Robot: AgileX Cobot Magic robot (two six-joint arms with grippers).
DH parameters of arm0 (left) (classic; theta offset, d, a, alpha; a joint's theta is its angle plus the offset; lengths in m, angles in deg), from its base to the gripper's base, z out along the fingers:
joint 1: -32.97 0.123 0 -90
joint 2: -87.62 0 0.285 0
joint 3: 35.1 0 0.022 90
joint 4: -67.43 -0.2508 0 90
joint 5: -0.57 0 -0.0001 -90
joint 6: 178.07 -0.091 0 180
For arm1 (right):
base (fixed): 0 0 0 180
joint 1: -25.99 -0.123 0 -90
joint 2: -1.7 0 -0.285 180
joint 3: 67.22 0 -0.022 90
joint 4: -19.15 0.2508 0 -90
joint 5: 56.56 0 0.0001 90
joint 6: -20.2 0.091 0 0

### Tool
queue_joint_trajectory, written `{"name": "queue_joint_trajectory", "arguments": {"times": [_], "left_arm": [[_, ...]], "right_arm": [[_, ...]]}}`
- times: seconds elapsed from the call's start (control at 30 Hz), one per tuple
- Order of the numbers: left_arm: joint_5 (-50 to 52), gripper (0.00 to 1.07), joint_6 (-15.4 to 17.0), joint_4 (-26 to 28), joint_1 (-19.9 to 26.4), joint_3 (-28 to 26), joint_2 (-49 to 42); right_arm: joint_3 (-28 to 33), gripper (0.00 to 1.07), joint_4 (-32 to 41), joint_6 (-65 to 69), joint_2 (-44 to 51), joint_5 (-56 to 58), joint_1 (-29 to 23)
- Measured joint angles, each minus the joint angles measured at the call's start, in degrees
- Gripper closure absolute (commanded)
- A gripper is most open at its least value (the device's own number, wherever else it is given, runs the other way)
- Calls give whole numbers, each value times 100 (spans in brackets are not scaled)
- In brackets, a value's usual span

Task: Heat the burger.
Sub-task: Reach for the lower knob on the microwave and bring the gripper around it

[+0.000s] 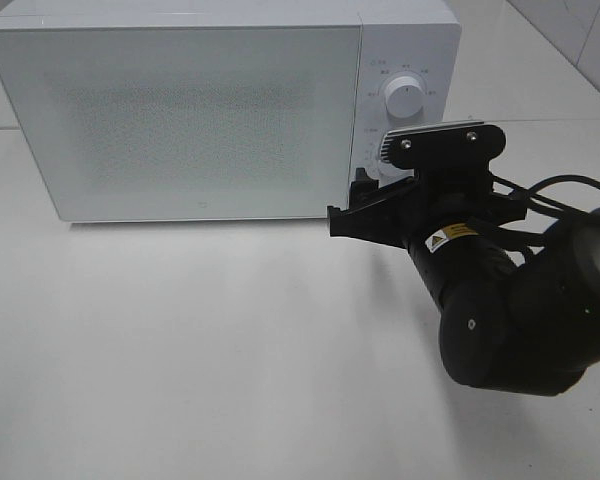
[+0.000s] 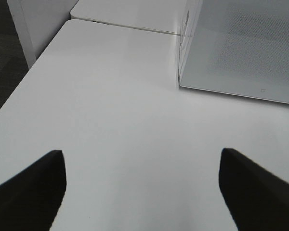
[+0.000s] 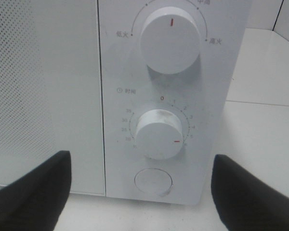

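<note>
We found the right claw point(image 3: 140, 156) gaping wide, holding nothing, just short of the timer knob point(image 3: 159, 134) on the microwave point(image 1: 180, 110), and the left claw point(image 2: 142, 154) equally wide and empty over open bench point(image 2: 111, 96) beside the microwave's door point(image 2: 245, 48).

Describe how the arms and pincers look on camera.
The right arm is matte black with rounded joint housings, a small yellow label, and black cables running off its wrist. The right pincer and left pincer both have plain black, wedge-shaped fingers.
</note>
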State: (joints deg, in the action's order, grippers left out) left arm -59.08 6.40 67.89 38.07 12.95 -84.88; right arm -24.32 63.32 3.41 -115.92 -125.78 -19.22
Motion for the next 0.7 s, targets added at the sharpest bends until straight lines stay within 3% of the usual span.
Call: {"name": "queue_joint_trajectory", "arguments": {"times": [0.7], "left_arm": [[0,25,0,0,0,0,0]], "right_arm": [[-710,33,-567,-6,-470,481,837]]}}
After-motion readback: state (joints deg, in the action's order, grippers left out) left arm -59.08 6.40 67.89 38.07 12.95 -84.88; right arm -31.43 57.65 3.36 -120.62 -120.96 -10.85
